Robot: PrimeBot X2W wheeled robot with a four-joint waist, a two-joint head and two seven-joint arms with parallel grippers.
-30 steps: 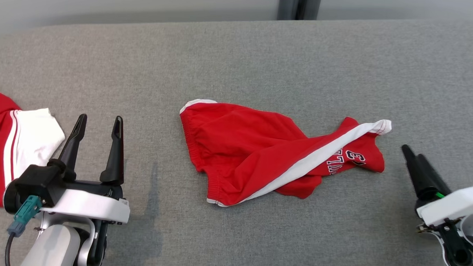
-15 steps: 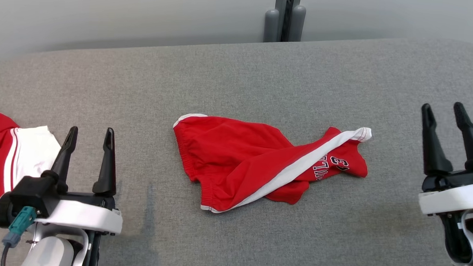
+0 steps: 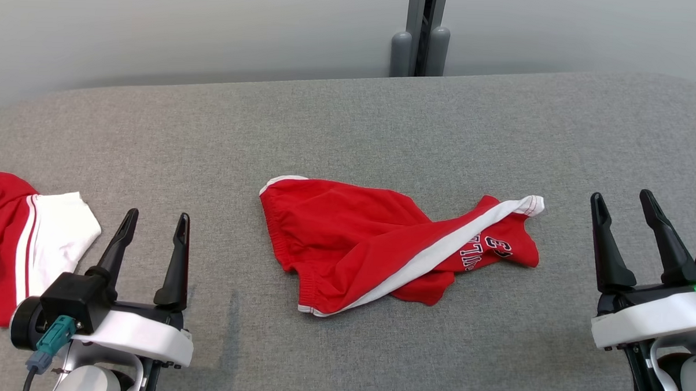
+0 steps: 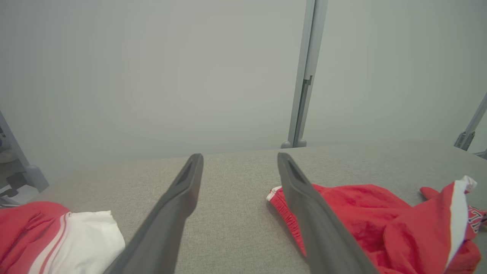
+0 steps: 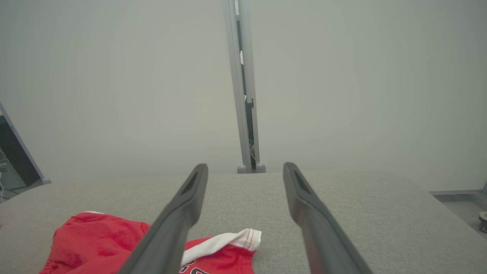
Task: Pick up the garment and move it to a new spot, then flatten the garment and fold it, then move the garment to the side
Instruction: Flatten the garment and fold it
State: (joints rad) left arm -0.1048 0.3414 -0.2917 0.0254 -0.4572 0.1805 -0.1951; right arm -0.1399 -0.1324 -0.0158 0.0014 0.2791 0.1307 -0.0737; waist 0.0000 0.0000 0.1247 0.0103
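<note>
The garment [image 3: 375, 248] is a pair of red shorts with a white side stripe and lettering, lying crumpled in the middle of the grey table [image 3: 350, 126]. It appears again in the left wrist view [image 4: 365, 213] and the right wrist view [image 5: 99, 243]. My left gripper [image 3: 156, 220] stands open at the lower left, well to the left of the shorts, with nothing between its fingers. My right gripper [image 3: 623, 199] stands open at the lower right, to the right of the shorts' leg end, also empty. Both point towards the far edge.
A second red and white garment [image 3: 28, 242] lies at the table's left edge, beside my left gripper, also seen in the left wrist view [image 4: 57, 236]. A grey post [image 3: 420, 33] stands against the pale wall behind the table's far edge.
The camera has tilted up, so the whole picture has shifted down. My right gripper has turned from a side-on pose to fingers pointing up, spread. The shorts lie as before.
</note>
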